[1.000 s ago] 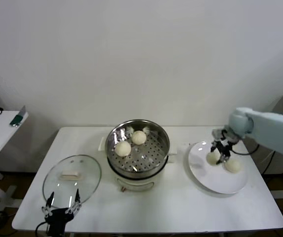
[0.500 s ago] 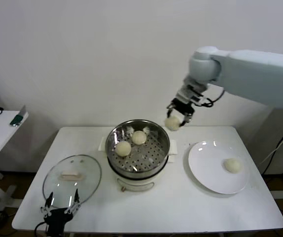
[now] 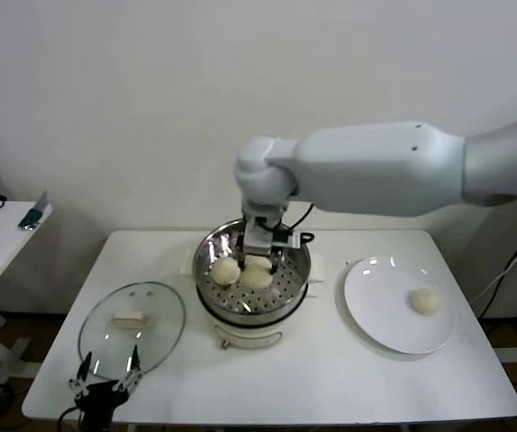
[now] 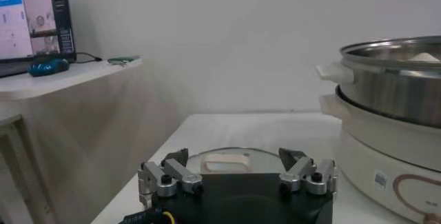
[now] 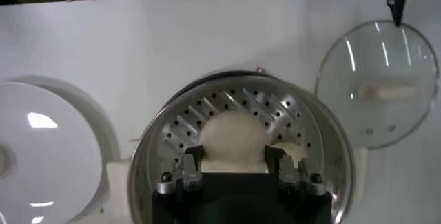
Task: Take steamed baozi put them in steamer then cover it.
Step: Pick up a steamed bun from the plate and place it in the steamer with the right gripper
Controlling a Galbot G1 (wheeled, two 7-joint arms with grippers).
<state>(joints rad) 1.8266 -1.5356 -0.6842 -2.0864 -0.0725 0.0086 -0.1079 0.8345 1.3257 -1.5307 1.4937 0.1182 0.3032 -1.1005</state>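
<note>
**Third bun held low inside the pot**

The right gripper [image 5: 233, 170] was clamped on a bun [image 5: 233, 138] inside the steamer [image 3: 213, 270]; its arm hid the pot's far rim. Another bun [image 3: 225, 269] lay beside it, one more [image 3: 425, 301] on the plate [image 3: 376, 315]. The lid [image 3: 105, 337] lay flat near the table's front edge, the left gripper [image 4: 238, 175] spread apart just beside it.

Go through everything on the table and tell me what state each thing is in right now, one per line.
Steamer: uncovered, baozi inside on its perforated tray.
Cover: off the pot, flat on the table beside it.
Held baozi: gripped, low over the tray.
Right gripper: shut on that baozi, inside the steamer.
Plate: holds one baozi.
Left gripper: open, idle near the cover.
</note>
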